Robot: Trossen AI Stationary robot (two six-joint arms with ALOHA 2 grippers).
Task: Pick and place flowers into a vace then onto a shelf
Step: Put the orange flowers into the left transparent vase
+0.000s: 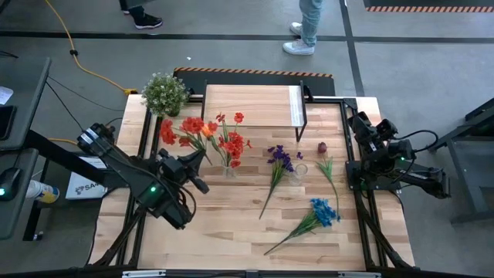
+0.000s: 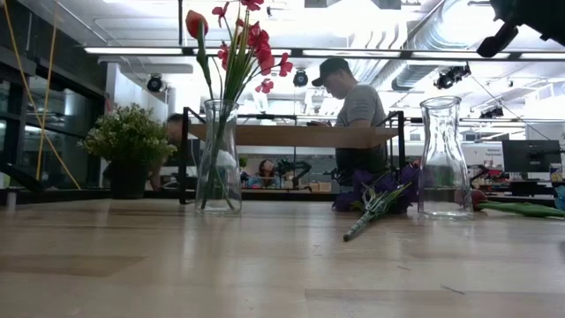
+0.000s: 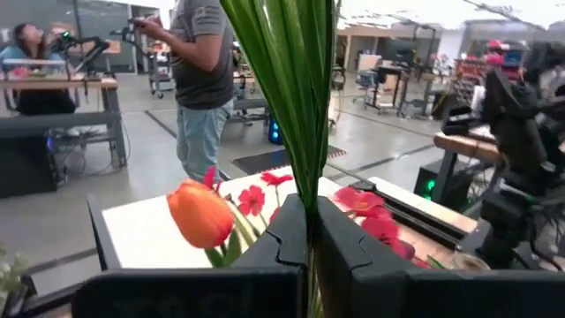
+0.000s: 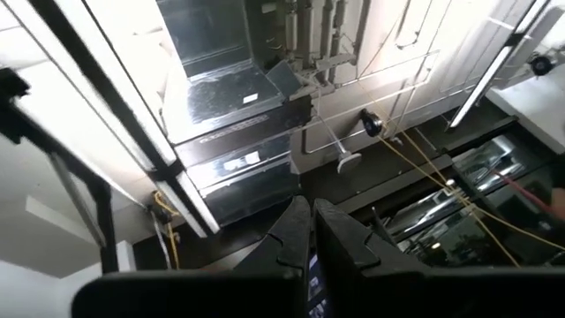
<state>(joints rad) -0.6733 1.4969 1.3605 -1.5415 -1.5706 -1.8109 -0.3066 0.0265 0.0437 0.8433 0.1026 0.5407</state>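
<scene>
Orange and red flowers (image 1: 207,133) were seen standing in a clear glass vase (image 2: 218,159) near the middle of the bench (image 1: 231,239), just in front of the shelf (image 1: 251,104), which was set against the far edge. Long green stems (image 3: 291,88) of another red bunch were clamped between the fingers of the left claw (image 1: 202,160), with the orange tulip (image 3: 201,213) right beside it. A purple flower (image 1: 279,158) was laid flat at the bench's centre, next to a second, empty glass vase (image 2: 443,159). A dark red rosebud stem (image 1: 324,158) was laid toward the right edge, and a blue bunch (image 1: 320,212) nearer the front right. A potted plant (image 1: 164,93) was placed at the far left corner. The right claw (image 4: 311,231) was held fully closed on nothing, raised at the right edge. A person (image 2: 353,115) was visible in the room beyond.
</scene>
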